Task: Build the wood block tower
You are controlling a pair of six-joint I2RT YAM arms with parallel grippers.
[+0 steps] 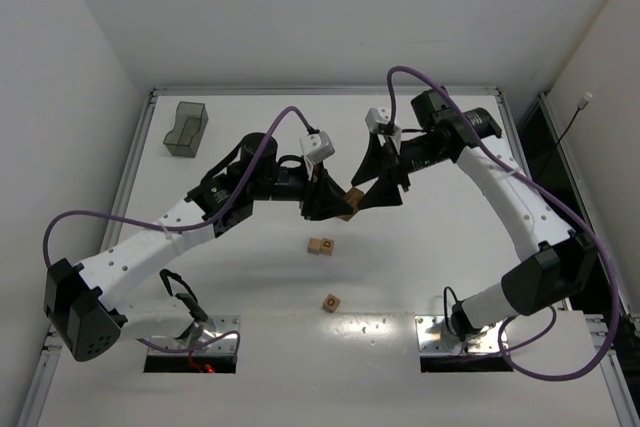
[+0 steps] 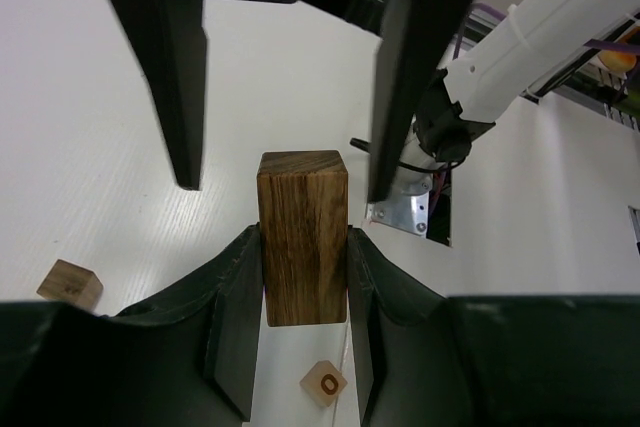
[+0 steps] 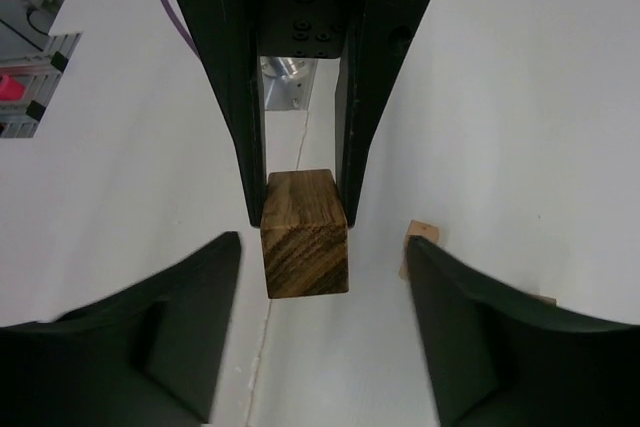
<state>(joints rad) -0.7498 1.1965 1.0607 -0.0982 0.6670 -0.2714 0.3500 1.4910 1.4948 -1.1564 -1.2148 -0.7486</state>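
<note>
We see no tower yet. Mid-table, the left gripper (image 2: 303, 244) clamps a dark brick (image 3: 305, 235), and the right gripper (image 3: 322, 247) straddles it with jaws wide and touching nothing. Two blocks (image 1: 321, 246) lie loose nearer us. White walls (image 1: 300, 7), white table (image 1: 250, 282), grey bin (image 1: 185, 128) far left.

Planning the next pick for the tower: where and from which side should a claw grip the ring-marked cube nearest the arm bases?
Probably from straight above, with the claw closing on two opposite side faces of the ring-marked cube. It lies flat on the table, ring face up, alone, with all its sides free.
</note>
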